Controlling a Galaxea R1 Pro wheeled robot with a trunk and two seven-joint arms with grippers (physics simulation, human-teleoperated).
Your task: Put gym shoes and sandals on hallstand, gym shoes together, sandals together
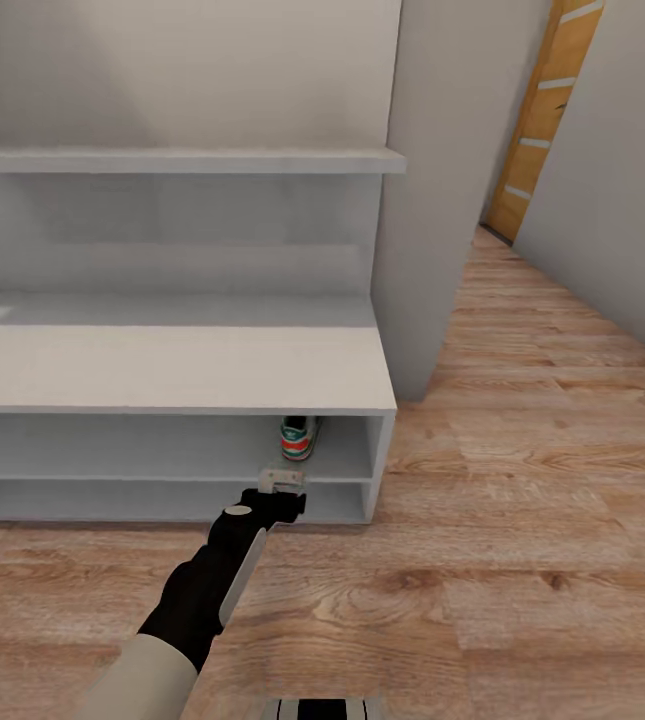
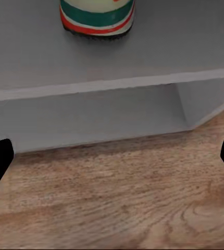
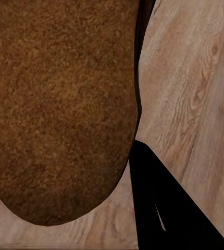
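A gym shoe [image 1: 299, 438] takes the right end of the hallstand [image 1: 162, 370] middle shelf, its leftward stretch and broad counter top open, with bare corridor floor [image 1: 522, 560] near and right.

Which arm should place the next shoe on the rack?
Right, probably: a brown sandal sits against the right gripper's finger. The left gripper is open and empty before the hallstand.

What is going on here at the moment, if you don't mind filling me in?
The robot is putting shoes away on the grey hallstand. One gym shoe already sits on the rack's lower shelf near its right end. The left gripper, open and empty, hangs just in front of that shelf above the corridor floor. The right wrist view shows a brown sandal pressed close against a gripper finger, apparently held.
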